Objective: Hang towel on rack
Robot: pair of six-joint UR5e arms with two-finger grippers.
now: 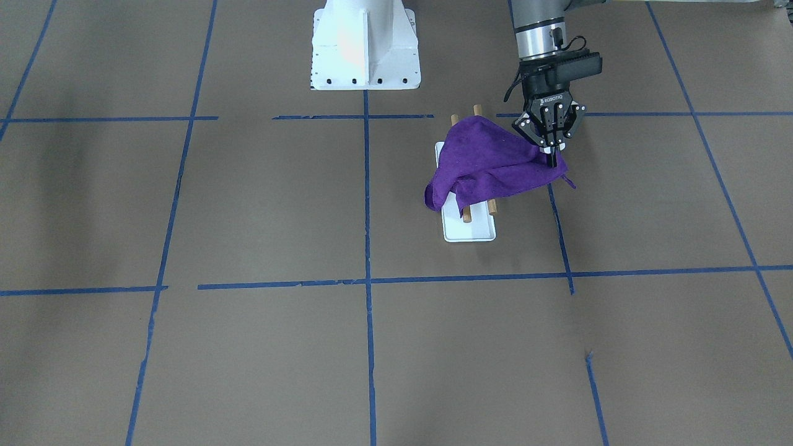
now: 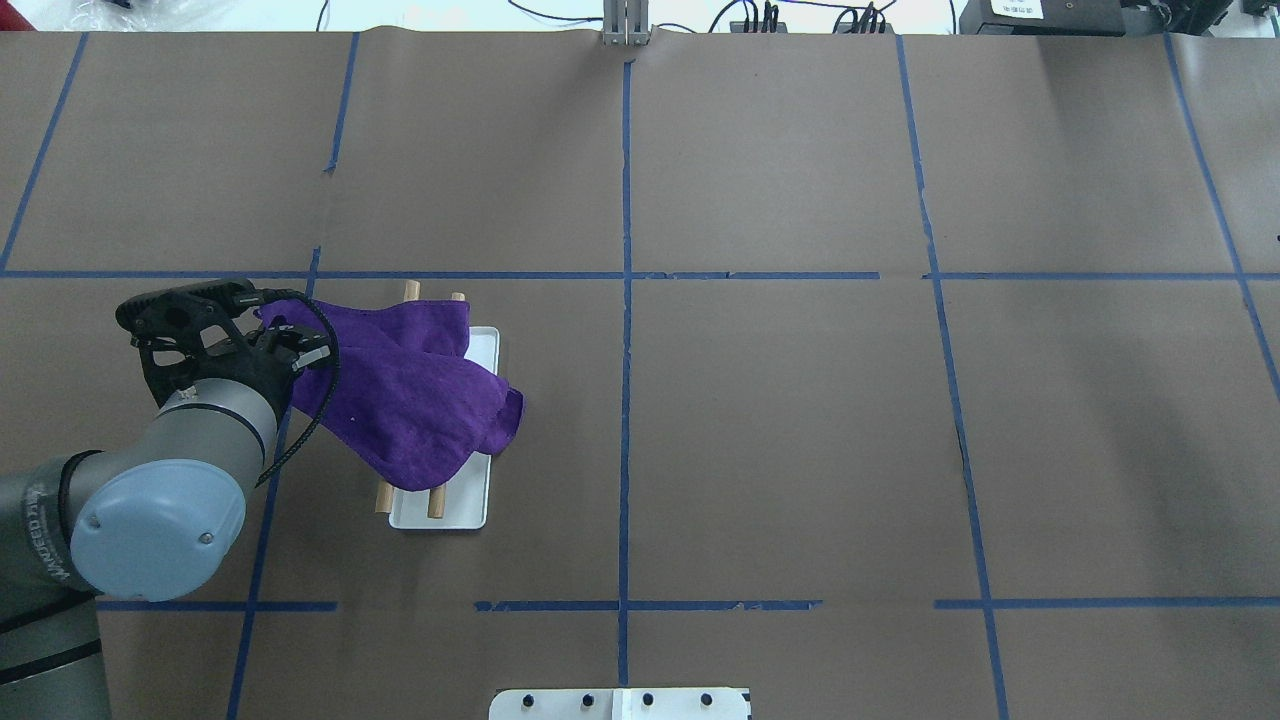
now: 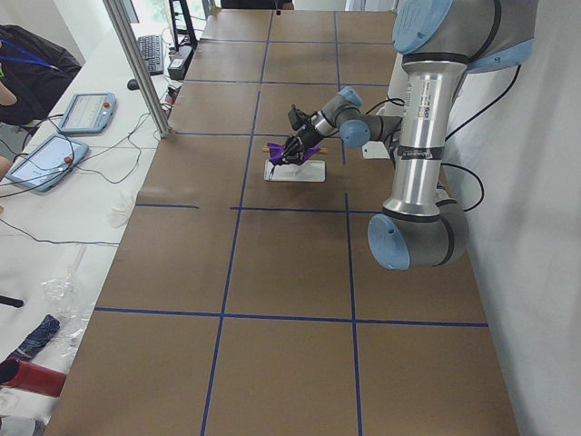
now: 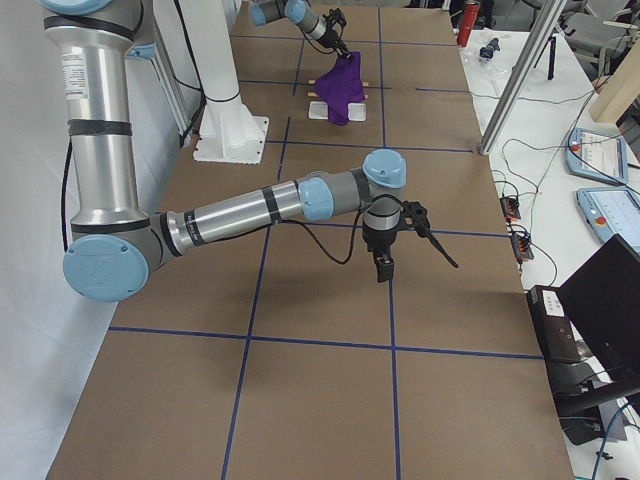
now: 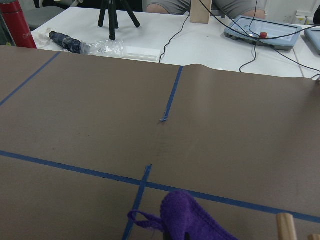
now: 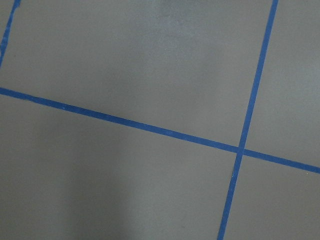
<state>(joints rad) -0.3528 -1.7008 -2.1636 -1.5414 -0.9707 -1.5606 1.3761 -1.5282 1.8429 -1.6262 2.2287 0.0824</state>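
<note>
The purple towel lies draped across both wooden dowels of the rack. One part hangs down over the rack's far side from the gripper. My left gripper is shut on the towel's corner beside the rack and holds it stretched out well above the table. In the left wrist view the held corner and its loop tag show, with a dowel end to the right. My right gripper hangs over bare table far from the rack, and I cannot tell whether it is open or shut.
Brown paper with blue tape lines covers the table. The white robot pedestal stands behind the rack. A red bottle, a tripod and teach pendants sit on the white bench past the table's far edge.
</note>
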